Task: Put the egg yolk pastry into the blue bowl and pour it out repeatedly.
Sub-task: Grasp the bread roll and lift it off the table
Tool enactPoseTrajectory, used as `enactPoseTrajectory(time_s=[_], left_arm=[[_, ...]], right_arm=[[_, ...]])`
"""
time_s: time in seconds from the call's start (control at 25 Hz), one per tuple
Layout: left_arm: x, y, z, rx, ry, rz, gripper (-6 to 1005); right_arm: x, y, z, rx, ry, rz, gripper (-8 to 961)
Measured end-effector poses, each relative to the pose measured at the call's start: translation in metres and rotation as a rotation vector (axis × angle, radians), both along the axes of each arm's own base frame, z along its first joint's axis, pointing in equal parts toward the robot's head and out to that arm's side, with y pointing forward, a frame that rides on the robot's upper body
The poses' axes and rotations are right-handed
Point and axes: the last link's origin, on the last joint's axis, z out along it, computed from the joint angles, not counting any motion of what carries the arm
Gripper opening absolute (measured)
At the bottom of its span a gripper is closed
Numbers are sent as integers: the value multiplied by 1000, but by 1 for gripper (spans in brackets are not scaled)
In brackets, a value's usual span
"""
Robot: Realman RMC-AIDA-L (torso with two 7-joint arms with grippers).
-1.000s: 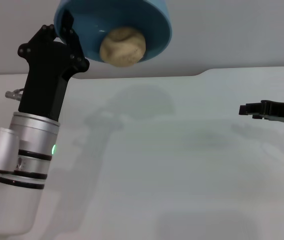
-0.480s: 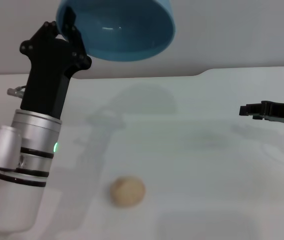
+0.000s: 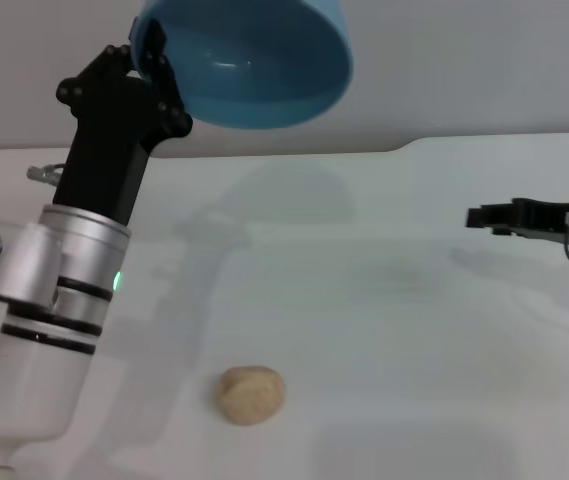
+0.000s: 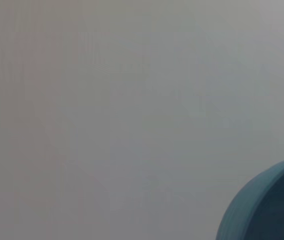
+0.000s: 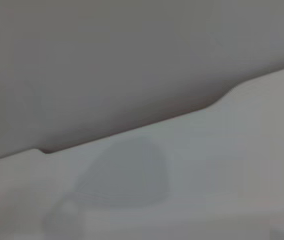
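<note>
High at the top of the head view, the blue bowl (image 3: 249,62) is tipped on its side with its empty inside facing me. My left gripper (image 3: 151,62) is shut on its rim. A curved piece of the same bowl (image 4: 266,207) shows in the left wrist view. The egg yolk pastry (image 3: 250,394), a pale tan ball, lies on the white table (image 3: 384,330) well below the bowl, near the front. My right gripper (image 3: 479,217) hovers low over the table at the right edge, far from both.
The table's far edge (image 3: 404,150) has a small step toward the right, with a grey wall behind it. The bowl's shadow (image 5: 127,172) falls on the table surface in the right wrist view.
A second ago the pastry sat in the tilted bowl; it has dropped out and rolled a little nearer on the table. The left arm shifted slightly right; the right gripper edged left.
</note>
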Motion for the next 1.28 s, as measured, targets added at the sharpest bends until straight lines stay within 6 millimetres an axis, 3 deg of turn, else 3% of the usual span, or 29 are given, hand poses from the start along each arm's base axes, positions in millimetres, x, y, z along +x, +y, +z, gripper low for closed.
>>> enactPoseTrajectory(time_s=[0.36,0.6,0.84,1.08,1.28], left_arm=[[-9,30,2,-82,-17,165,-2],[-14,61,-4,-277,30,337,-2],[-18,92,9,-547,76,509,-2],[-29,101,17,-718,99,605,-2],[-39,98,19,-744,107,639,-1]], right_arm=[[-39,3,-8,-74,82,195,398],[-63,4,-24,-186,66,274,398],[-79,5,-50,-334,-104,362,399],[-99,7,-82,-469,-192,460,398],[-115,-2,-104,-568,-292,643,397]])
